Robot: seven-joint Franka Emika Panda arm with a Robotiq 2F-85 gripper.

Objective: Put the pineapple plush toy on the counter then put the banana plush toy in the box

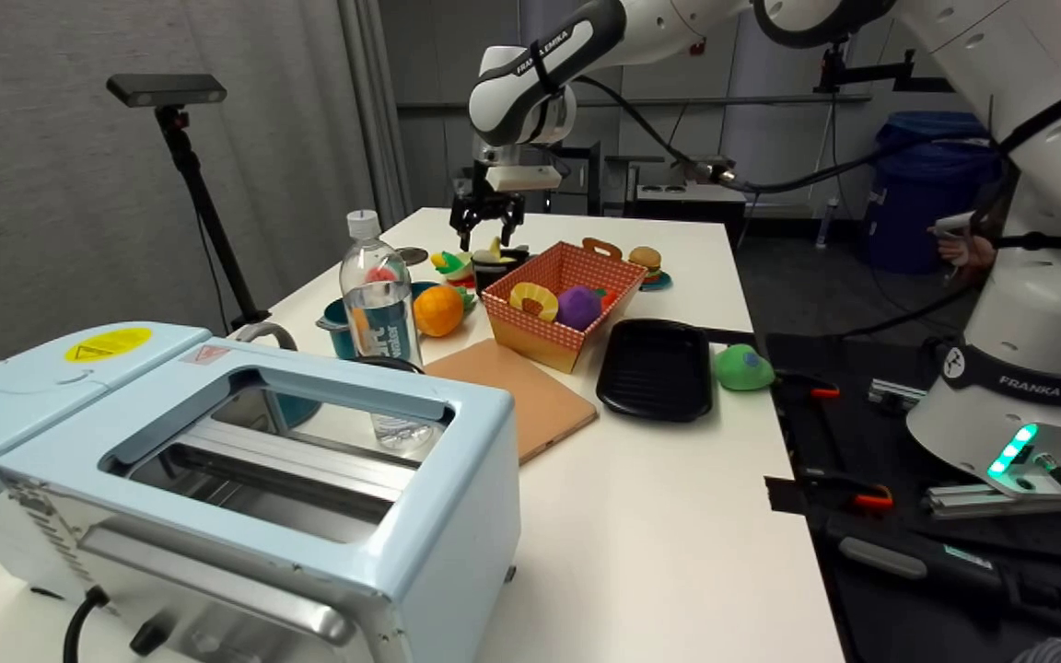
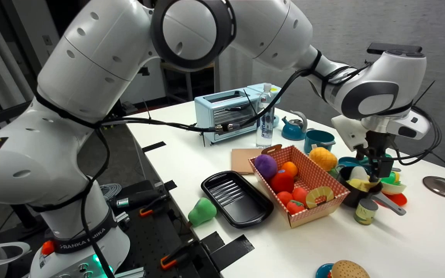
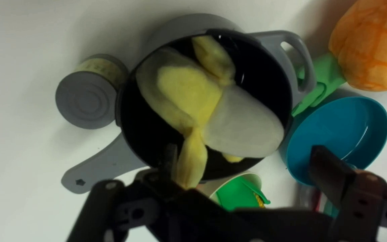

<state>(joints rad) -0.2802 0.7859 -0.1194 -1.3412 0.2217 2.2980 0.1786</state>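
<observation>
1. Near: open surface (image 2: 411, 241) between toy hamburger (image 2: 349, 270) and tin can (image 2: 366, 212).
2. Box (image 2: 307, 216): just beside black dish (image 2: 238, 200); pear (image 2: 202, 211) at surface edge.
3. Pot (image 2: 350, 198): banana plush toy (image 3: 193, 97) inside. Gripper (image 3: 244, 153) above, spread wide; touching or not, can't tell.
4. Pineapple plush toy (image 2: 322, 158): on surface beyond box.

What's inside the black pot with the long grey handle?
The banana plush toy, yellow and whitish, lies in the black pot. Anything beneath the toy is covered and can't be seen.
</observation>
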